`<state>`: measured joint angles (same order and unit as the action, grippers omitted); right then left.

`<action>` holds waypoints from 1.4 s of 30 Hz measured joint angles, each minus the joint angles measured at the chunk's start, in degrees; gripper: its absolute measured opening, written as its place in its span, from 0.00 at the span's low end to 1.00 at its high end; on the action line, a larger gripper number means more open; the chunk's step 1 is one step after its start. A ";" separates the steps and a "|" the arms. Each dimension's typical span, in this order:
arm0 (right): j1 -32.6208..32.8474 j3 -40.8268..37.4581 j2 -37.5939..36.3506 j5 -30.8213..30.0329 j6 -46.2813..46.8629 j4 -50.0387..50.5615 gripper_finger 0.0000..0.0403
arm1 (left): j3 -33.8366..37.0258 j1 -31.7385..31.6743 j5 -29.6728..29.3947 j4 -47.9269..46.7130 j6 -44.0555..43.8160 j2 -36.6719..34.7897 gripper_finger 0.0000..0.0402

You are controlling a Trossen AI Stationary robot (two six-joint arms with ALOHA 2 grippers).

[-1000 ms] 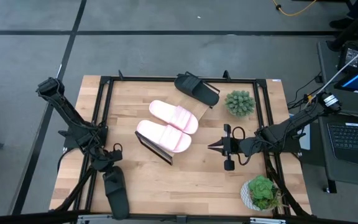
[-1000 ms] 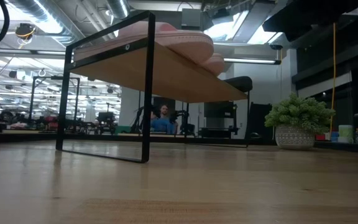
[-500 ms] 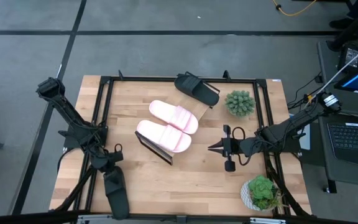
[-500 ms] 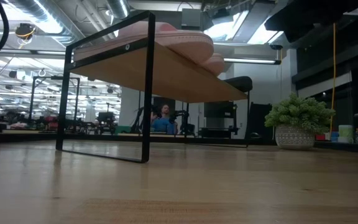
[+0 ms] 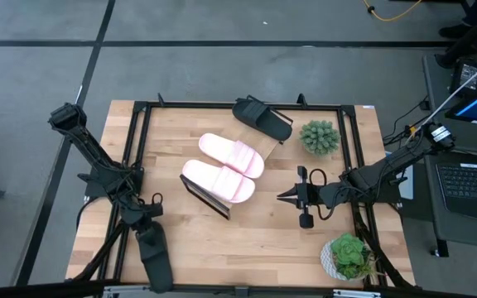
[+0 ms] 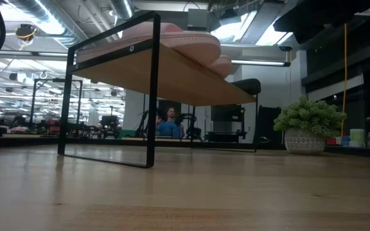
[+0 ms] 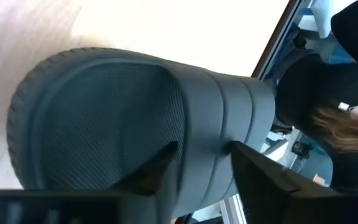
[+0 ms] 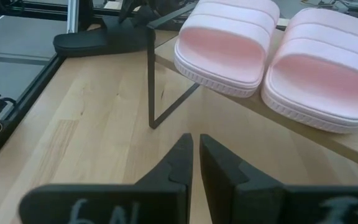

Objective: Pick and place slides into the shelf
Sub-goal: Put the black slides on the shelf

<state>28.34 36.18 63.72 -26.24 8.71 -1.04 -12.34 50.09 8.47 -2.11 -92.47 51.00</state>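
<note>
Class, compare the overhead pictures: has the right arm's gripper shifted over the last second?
No. The right gripper sits in the same spot on the table, just right of the shelf holding the pink slides.

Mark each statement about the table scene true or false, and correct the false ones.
1. Both pale pink slides lie on the slanted wooden shelf. True.
2. The left gripper straddles the strap of a black slide. True.
3. The right gripper holds a pink slide. False: its fingers are shut on nothing.
4. The other black slide lies at the table's near edge. False: it lies at the far edge, beside the spiky green plant.
</note>
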 joint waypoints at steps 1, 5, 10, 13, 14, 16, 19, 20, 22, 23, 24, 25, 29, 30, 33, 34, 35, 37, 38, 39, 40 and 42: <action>0.00 0.00 0.00 0.00 -0.02 0.00 0.08 | 0.00 0.00 0.08 0.00 0.02 0.00 0.31; 0.00 0.00 0.00 -0.01 -0.07 0.00 0.08 | 0.00 0.00 0.52 0.03 -0.04 -0.02 0.11; 0.00 0.00 0.00 -0.02 -0.15 0.00 0.08 | 0.00 0.00 1.38 0.57 -2.77 -0.02 0.03; 0.00 0.00 0.00 -0.02 -0.17 0.00 0.08 | 0.02 0.00 0.68 3.70 -2.97 -0.02 0.01; 0.00 0.00 0.00 -0.01 -0.17 0.00 0.08 | 0.01 -0.01 0.26 4.76 -3.00 -0.02 0.02; 0.00 0.00 0.00 0.15 -0.39 0.02 0.08 | 0.02 0.00 -0.42 6.95 -2.99 -0.02 0.01; 0.02 0.00 0.00 0.52 -1.46 0.02 0.08 | 0.02 0.00 -1.12 10.64 -3.01 -0.02 0.01; 0.02 0.00 0.00 0.52 -1.48 0.02 0.08 | 0.02 0.00 -1.78 11.93 -2.99 -0.02 0.01; 0.02 0.00 0.00 0.53 -1.49 0.02 0.08 | 0.02 0.00 -3.72 14.54 -2.00 -0.02 0.01; 0.02 0.00 0.00 0.54 -1.49 0.02 0.08 | 0.02 0.00 -5.04 15.76 -0.98 0.00 0.01; 0.02 0.00 0.00 0.53 -1.49 0.02 0.08 | 0.02 -0.01 -6.29 17.15 0.29 0.00 0.01; 0.02 0.00 0.00 0.52 -1.49 0.02 0.08 | 0.02 -0.07 -7.30 18.44 1.76 0.00 0.01; 0.02 0.00 0.00 0.52 -1.55 0.02 0.08 | 0.02 -0.04 -11.43 23.04 7.02 0.00 0.00; 0.02 0.00 0.00 0.54 -1.52 0.02 0.08 | 0.02 -0.04 -12.86 24.55 7.94 0.00 0.00; 0.02 0.00 0.00 0.52 -1.51 0.02 0.08 | -0.12 -0.04 -16.87 29.33 10.15 -0.01 0.00; 0.02 0.00 0.00 0.52 -1.51 0.02 0.08 | -0.67 -0.04 -18.21 29.88 11.31 0.00 0.00; 0.02 0.00 0.00 0.52 -1.53 0.02 0.08 | -1.44 -0.04 -19.53 30.00 12.75 0.00 0.00; 0.02 0.00 0.00 0.52 -1.57 0.02 0.08 | -3.06 -0.04 -22.73 29.99 16.33 0.00 0.00; 0.02 0.00 0.00 0.52 -1.57 0.02 0.08 | -3.91 -0.04 -24.62 29.97 18.39 0.00 0.00; 0.02 0.00 0.00 0.52 -1.59 0.02 0.08 | -4.76 -0.06 -26.60 29.97 20.54 0.00 0.00; 0.02 0.00 0.00 0.52 -1.63 0.02 0.08 | -5.57 -0.09 -28.44 29.95 22.48 -0.01 0.00; 0.02 0.00 0.00 0.52 -1.64 0.02 0.08 | -7.06 -0.09 -31.44 29.76 25.60 -0.01 0.00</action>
<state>28.36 36.18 63.72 -25.71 7.07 -1.02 -19.40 50.00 -22.97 27.65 -66.86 51.00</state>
